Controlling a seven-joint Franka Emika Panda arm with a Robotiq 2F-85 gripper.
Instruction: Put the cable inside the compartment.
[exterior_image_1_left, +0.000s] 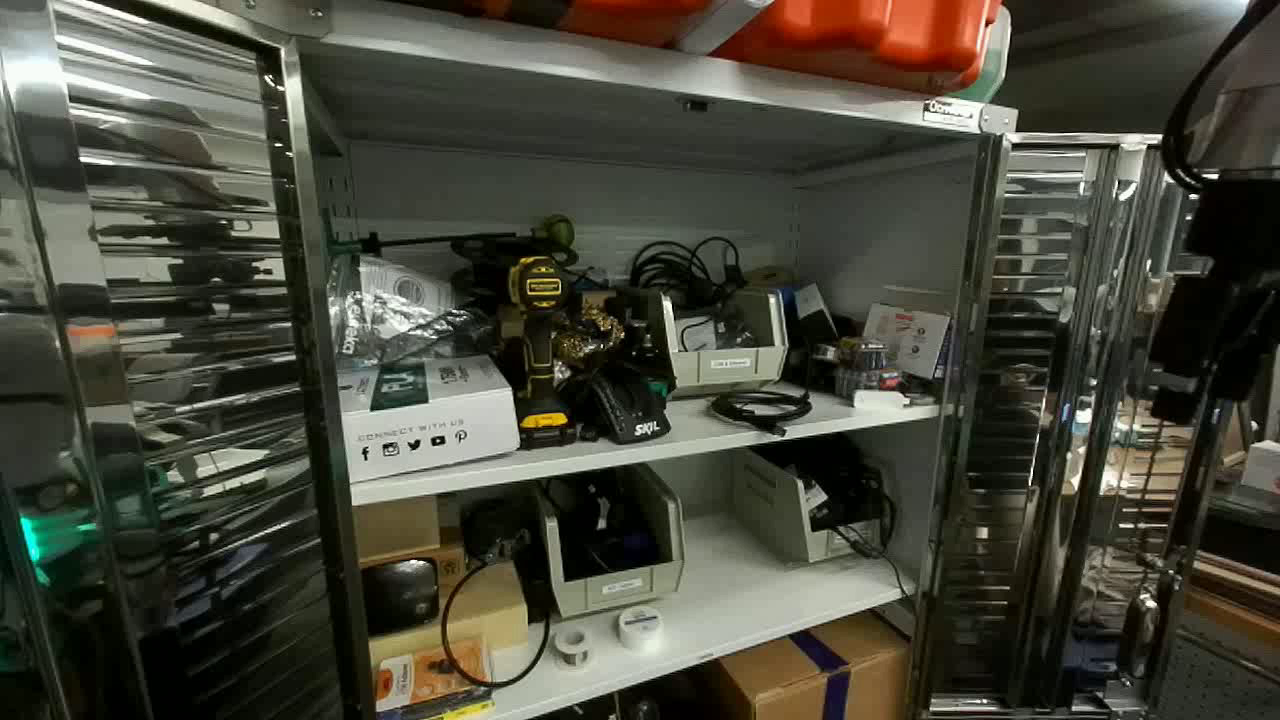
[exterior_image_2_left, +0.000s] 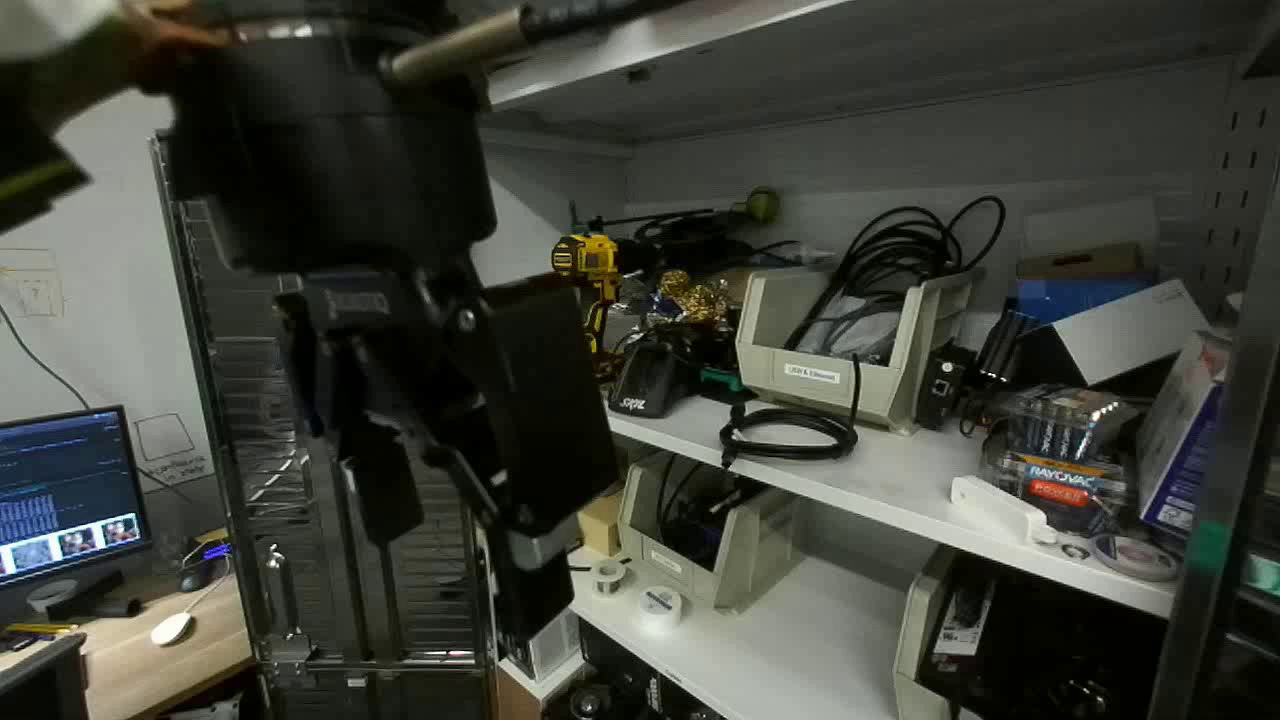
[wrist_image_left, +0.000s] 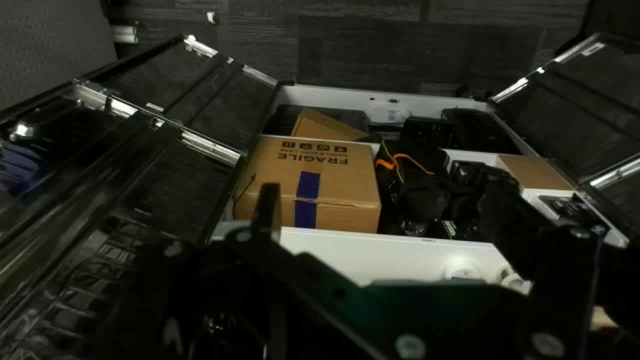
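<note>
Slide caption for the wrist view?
Open pincer before a white shelf, with a cardboard box marked FRAGILE lower down.

cable (exterior_image_2_left: 792, 453) | black, coiled | lies near front edge inside compartment (exterior_image_1_left: 600, 190) | white, open-fronted

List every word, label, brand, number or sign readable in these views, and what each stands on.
"CONNECT WITH US", above five social-media icons: white box.
"SKIL": black device.
"USB & Ethernet": upper grey bin.
"RAYOVAC": battery pack.
"POWER": same pack.
"FRAGILE", upside down: cardboard box.
"HANDLE WITH CARE", upside down, next to four symbols: same box.
Too small or blurred: lower bins' labels, monitor text, yellow drill's label, cabinet nameplate, other small print.
</note>
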